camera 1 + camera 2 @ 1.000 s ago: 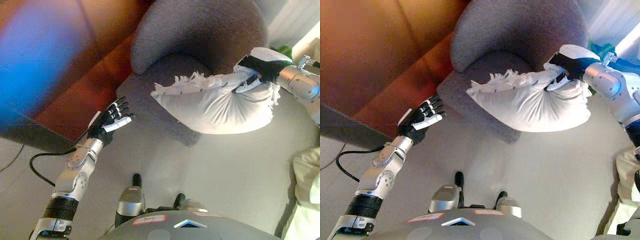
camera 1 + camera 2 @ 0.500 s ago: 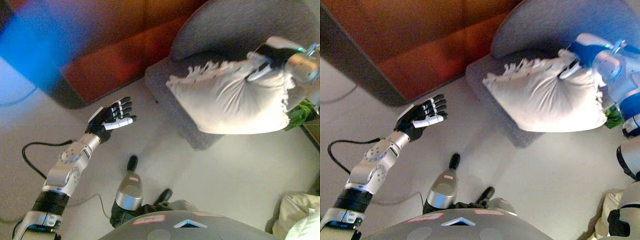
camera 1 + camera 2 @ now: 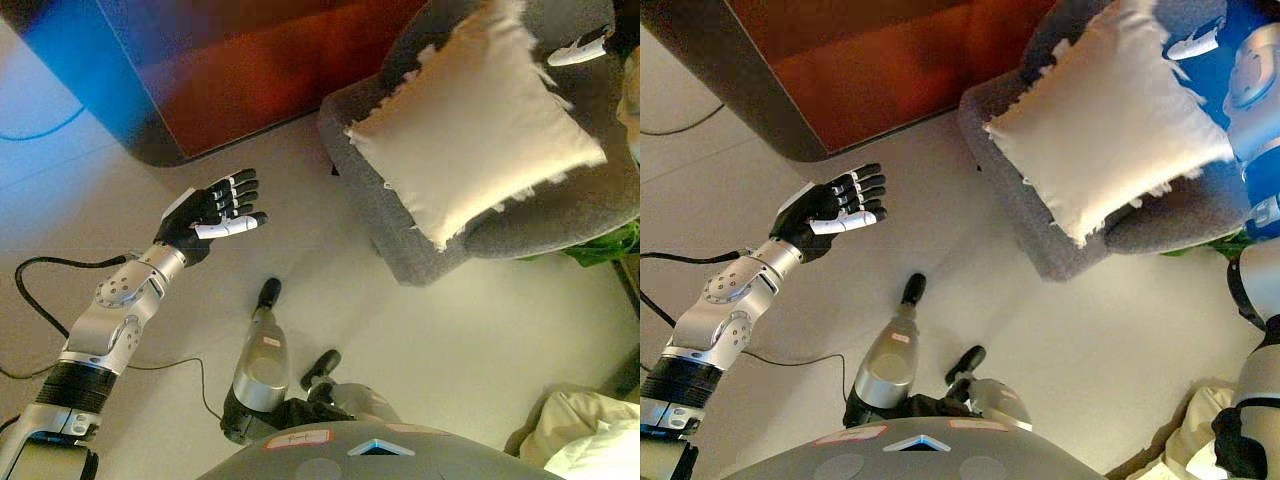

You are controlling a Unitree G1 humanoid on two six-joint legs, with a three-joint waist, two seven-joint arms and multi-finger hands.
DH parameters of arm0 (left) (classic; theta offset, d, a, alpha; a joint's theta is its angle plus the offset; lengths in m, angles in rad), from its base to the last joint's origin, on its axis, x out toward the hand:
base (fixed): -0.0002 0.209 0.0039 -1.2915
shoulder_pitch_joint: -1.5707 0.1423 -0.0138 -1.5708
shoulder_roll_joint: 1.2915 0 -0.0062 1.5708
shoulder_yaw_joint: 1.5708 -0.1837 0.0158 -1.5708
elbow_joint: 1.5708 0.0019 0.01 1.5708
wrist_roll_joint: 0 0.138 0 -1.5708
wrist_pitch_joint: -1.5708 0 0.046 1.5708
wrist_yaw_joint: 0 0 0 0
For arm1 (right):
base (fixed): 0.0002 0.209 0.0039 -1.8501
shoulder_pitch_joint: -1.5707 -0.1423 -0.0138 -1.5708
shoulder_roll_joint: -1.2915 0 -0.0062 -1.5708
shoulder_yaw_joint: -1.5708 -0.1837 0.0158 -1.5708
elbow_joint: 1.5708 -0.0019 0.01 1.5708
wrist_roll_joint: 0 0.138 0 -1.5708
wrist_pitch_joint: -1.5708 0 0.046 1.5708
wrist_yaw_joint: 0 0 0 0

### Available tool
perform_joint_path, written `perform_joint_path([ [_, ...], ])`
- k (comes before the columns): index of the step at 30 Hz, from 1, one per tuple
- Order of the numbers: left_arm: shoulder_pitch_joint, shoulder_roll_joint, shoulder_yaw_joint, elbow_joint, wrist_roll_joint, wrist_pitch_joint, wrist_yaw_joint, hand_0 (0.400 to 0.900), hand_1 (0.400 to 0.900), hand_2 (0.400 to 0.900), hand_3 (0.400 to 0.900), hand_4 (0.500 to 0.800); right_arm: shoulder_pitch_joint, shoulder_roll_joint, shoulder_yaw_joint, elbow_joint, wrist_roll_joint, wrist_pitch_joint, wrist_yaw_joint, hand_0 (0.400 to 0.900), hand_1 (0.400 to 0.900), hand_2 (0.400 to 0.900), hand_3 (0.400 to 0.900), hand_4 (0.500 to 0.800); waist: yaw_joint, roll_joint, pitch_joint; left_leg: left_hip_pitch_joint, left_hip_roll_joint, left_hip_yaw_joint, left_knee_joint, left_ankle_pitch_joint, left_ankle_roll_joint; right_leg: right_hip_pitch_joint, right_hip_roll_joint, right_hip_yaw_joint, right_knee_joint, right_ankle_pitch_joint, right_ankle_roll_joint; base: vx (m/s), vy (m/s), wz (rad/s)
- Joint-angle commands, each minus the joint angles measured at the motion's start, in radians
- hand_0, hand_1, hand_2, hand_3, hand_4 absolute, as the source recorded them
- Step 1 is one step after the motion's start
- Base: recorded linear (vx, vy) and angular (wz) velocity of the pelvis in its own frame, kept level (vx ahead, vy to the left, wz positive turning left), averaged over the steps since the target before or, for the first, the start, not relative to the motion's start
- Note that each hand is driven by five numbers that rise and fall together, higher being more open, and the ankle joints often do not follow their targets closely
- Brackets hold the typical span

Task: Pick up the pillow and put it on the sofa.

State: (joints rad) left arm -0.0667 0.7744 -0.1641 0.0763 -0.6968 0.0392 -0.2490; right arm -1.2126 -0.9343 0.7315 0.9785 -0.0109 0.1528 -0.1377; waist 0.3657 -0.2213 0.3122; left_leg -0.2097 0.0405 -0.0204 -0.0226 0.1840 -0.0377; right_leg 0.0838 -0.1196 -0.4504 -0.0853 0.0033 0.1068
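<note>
The white fringed pillow (image 3: 478, 125) lies flat on the seat of the grey sofa chair (image 3: 400, 245) at the upper right, one corner just inside the front edge. My right hand (image 3: 585, 42) shows just past the pillow's far corner, with a white-tipped finger stretched out and no hold on the cloth; most of the hand is cut off by the view's edge. My left hand (image 3: 208, 208) hovers over the floor at the left, fingers spread and holding nothing, well away from the pillow.
A large orange-brown piece of furniture with a dark rim (image 3: 250, 70) fills the upper left, close beside the grey chair. Something green (image 3: 605, 245) lies to the right of the chair. Pale cloth (image 3: 585, 440) is heaped at the lower right.
The pillow, held bunched in my right hand before, now lies spread flat on the grey seat and the hand has let go. The whole view has shifted; my left hand stays open.
</note>
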Motion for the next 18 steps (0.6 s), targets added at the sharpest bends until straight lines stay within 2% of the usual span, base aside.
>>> perform_joint_path([
  [1,-0.022,-0.030,0.001,-0.122,-0.029,-0.115,-0.029,0.900,0.900,0.900,0.900,0.800,-0.072,-0.069,-0.028,-0.012,0.047,0.013,-0.118,0.900,0.900,0.900,0.900,0.800,-0.013,0.034,-0.109,0.097,0.004,-0.016,-0.062,-0.116,0.004,-0.018,0.006,0.017,0.021,0.062,0.029,0.02,0.046,-0.13],
  [8,0.024,-0.085,0.017,-0.101,0.018,-0.113,-0.013,0.900,0.900,0.900,0.900,0.800,0.125,-0.051,-0.195,-0.175,0.109,-0.018,-0.113,0.900,0.900,0.900,0.900,0.800,-0.061,0.052,-0.170,0.158,0.010,0.027,-0.065,-0.134,0.005,0.014,0.001,0.043,0.022,0.053,0.029,0.02,0.062,-0.13],
  [12,0.051,-0.122,0.035,-0.094,0.047,-0.121,0.014,0.900,0.900,0.900,0.900,0.800,0.297,-0.035,-0.298,-0.338,0.116,-0.030,-0.096,0.900,0.900,0.900,0.900,0.800,-0.110,0.071,-0.202,0.185,0.014,0.063,-0.065,-0.138,0.009,0.018,-0.006,0.061,0.027,0.050,0.028,-0.04,0.086,-0.18],
  [15,0.065,-0.153,0.039,-0.084,0.065,-0.124,0.032,0.900,0.900,0.900,0.900,0.800,0.477,0.010,-0.397,-0.482,0.103,-0.044,-0.117,0.900,0.900,0.900,0.900,0.800,-0.148,0.088,-0.215,0.211,0.017,0.092,-0.065,-0.146,0.014,0.018,-0.009,0.083,0.031,0.050,0.027,-0.07,0.072,-0.21],
  [18,0.073,-0.186,0.043,-0.059,0.059,-0.135,0.050,0.900,0.900,0.900,0.900,0.800,0.667,0.094,-0.484,-0.637,0.059,-0.081,-0.125,0.900,0.900,0.900,0.900,0.800,-0.201,0.113,-0.226,0.239,0.020,0.133,-0.063,-0.155,0.019,0.016,-0.013,0.109,0.037,0.050,0.026,-0.08,0.076,-0.24],
])
